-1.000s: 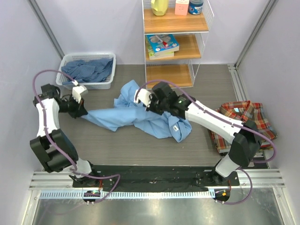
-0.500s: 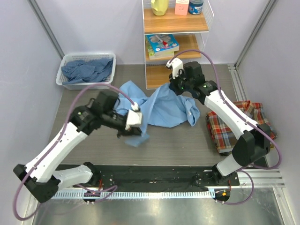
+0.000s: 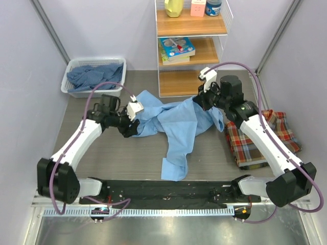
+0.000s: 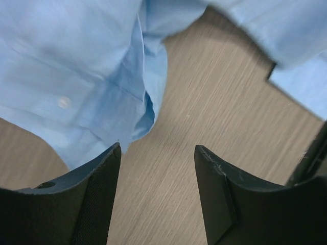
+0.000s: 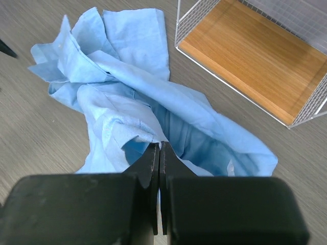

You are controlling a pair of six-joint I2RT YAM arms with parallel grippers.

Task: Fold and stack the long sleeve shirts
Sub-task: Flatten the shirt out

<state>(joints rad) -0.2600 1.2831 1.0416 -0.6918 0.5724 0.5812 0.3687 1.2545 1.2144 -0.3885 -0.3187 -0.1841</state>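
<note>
Left pincer [image 4: 157,149] wide, empty; right pincer [image 5: 159,148] pinches the light blue shirt [image 3: 173,122]. Best take its nine o'clock edge, pull flat

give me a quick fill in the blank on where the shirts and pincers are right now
1. The left pincer is ____, with only bare table between its jaws.
2. The right pincer is ____ on the light blue shirt.
3. The plaid shirt lies at the table's ____ side.
4. The white basket holds a crumpled shirt of darker ____.
Missing words: open, shut, right, blue.
</note>
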